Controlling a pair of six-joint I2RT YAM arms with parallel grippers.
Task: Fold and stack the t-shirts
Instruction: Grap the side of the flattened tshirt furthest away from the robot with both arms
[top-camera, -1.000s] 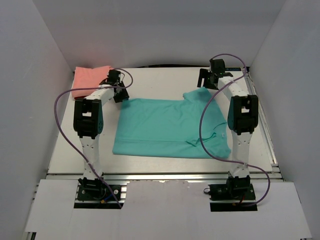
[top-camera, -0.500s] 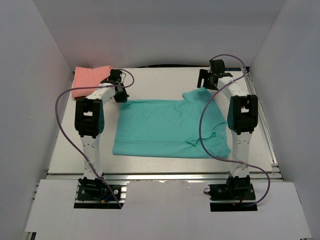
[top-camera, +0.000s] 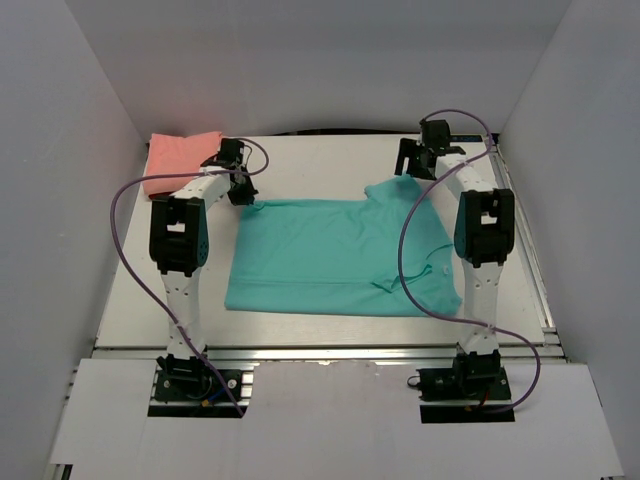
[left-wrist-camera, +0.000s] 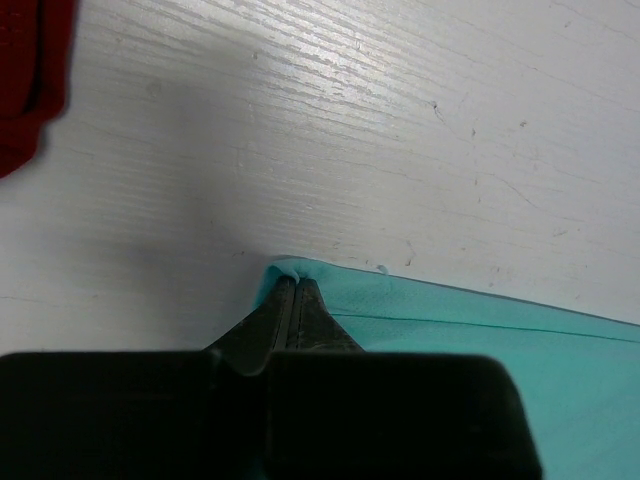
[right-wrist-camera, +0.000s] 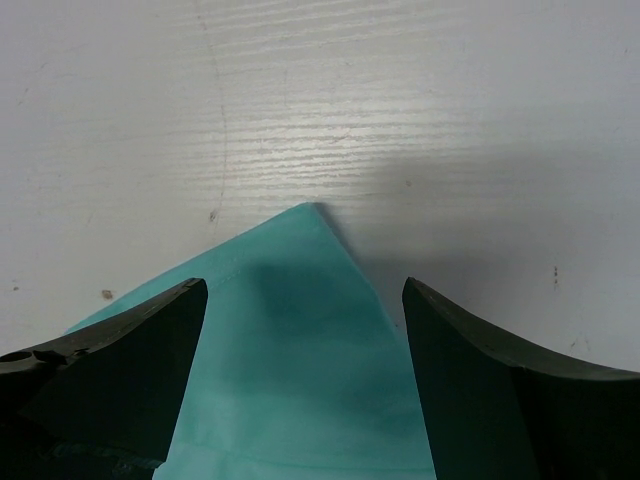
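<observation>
Barely anything has shifted in the past second: the left arm has edged a touch to the right and the far-left corner of the shirt has gone with it, while the right arm holds its pose. Left gripper (left-wrist-camera: 288, 292) is clamped shut, its two fingers pressed together on the far-left corner of the teal t-shirt (top-camera: 330, 255), a small lip of fabric curling over the tips. Right gripper (right-wrist-camera: 305, 288) stands wide open, one finger on either side of a pointed corner of the same shirt at its far-right end, touching neither edge. Between the two arms the teal t-shirt lies spread flat across the middle of the tabletop (top-camera: 320, 160), its right side partly folded over. A folded salmon-pink t-shirt (top-camera: 175, 162) sits at the far-left corner, and its edge shows dark red in the left wrist view, well apart from the pinched corner.
</observation>
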